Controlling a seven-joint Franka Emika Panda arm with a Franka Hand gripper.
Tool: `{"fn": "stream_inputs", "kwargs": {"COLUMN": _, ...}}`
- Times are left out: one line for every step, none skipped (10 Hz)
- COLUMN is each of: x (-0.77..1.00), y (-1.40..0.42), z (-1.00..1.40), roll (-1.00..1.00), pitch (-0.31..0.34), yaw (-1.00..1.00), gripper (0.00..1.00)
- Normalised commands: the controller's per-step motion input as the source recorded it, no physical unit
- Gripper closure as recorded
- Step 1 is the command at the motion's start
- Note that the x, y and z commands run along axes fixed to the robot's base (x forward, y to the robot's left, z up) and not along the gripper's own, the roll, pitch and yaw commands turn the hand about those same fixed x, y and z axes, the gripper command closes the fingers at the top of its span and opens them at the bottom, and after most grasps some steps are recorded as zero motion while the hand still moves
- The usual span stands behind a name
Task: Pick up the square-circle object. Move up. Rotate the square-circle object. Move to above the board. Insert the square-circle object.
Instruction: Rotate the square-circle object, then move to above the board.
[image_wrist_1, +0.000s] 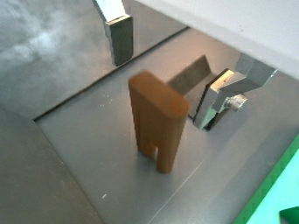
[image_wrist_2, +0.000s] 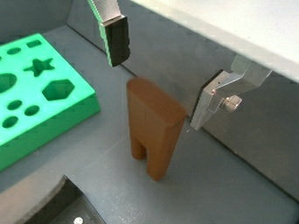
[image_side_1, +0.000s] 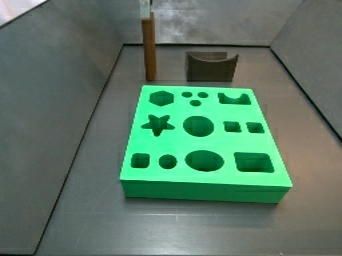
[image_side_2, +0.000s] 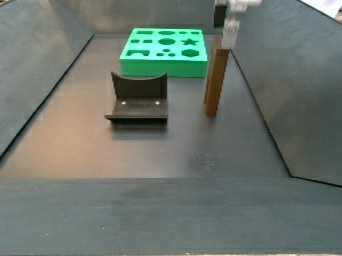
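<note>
This looks like a robot test cell in a lab, not a home or shop. The counter (image_side_2: 160, 150) is a bare dark grey sheet boxed in by sloped grey metal walls (image_side_1: 80, 70), like a purpose-built bin. The only things on it are test pieces: a bright green board (image_side_1: 201, 140) with star, hexagon, round and square cut-outs, a tall brown wooden block (image_side_2: 213, 80) standing on two short prongs, and a dark fixture (image_side_2: 138, 97). The robot hand (image_wrist_2: 163, 74) hangs over the block's top, silver fingers (image_wrist_2: 114, 35) either side.
</note>
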Motion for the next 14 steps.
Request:
{"fn": "stream_inputs", "kwargs": {"x": 0.01, "y": 0.01, "z": -0.88, "roll": -0.01, "pitch": -0.034, "yaw": -0.06, "gripper": 0.00}}
{"fn": "stream_inputs", "kwargs": {"x": 0.01, "y": 0.01, "z": -0.78, "roll": -0.01, "pitch": -0.047, "yaw": -0.06, "gripper": 0.00}}
{"fn": "stream_inputs", "kwargs": {"x": 0.01, "y": 0.01, "z": -0.56, "roll": -0.02, "pitch": -0.053, "yaw": -0.05, "gripper": 0.00}}
{"fn": "stream_inputs", "kwargs": {"x": 0.01, "y": 0.01, "z": -0.45, "roll": -0.03, "pitch": -0.050, "yaw": -0.05, "gripper": 0.00}}
{"fn": "stream_inputs", "kwargs": {"x": 0.01, "y": 0.01, "z": -0.24, "roll": -0.04, "pitch": -0.048, "yaw": -0.04, "gripper": 0.00}}
{"fn": "stream_inputs", "kwargs": {"x": 0.00, "y": 0.00, "z": 0.00, "roll": -0.04, "pitch": -0.052, "yaw": -0.04, "gripper": 1.00}}
{"fn": "stream_inputs", "kwargs": {"x": 0.18, "y": -0.07, "z": 1.00, "roll": 0.05, "pitch": -0.250, "yaw": -0.18, "gripper": 1.00}}
{"fn": "stream_inputs", "kwargs": {"x": 0.17, "y": -0.07, "z": 1.00, "roll": 0.05, "pitch": -0.232, "yaw": -0.17, "gripper": 1.00}}
{"fn": "stream_inputs", "kwargs": {"x": 0.14, "y": -0.05, "z": 1.00, "roll": 0.05, "pitch": -0.135, "yaw": -0.13, "gripper": 1.00}}
{"fn": "stream_inputs", "kwargs": {"x": 0.13, "y": -0.05, "z": 1.00, "roll": 0.05, "pitch": -0.088, "yaw": -0.11, "gripper": 1.00}}
{"fn": "stream_inputs", "kwargs": {"x": 0.11, "y": -0.04, "z": 1.00, "roll": 0.05, "pitch": 0.014, "yaw": -0.07, "gripper": 1.00}}
{"fn": "stream_inputs", "kwargs": {"x": 0.11, "y": -0.04, "z": 1.00, "roll": 0.05, "pitch": 0.042, "yaw": -0.06, "gripper": 1.00}}
{"fn": "stream_inputs", "kwargs": {"x": 0.10, "y": -0.03, "z": 1.00, "roll": 0.05, "pitch": 0.085, "yaw": -0.04, "gripper": 1.00}}
{"fn": "stream_inputs", "kwargs": {"x": 0.10, "y": -0.03, "z": 1.00, "roll": 0.05, "pitch": 0.096, "yaw": -0.03, "gripper": 1.00}}
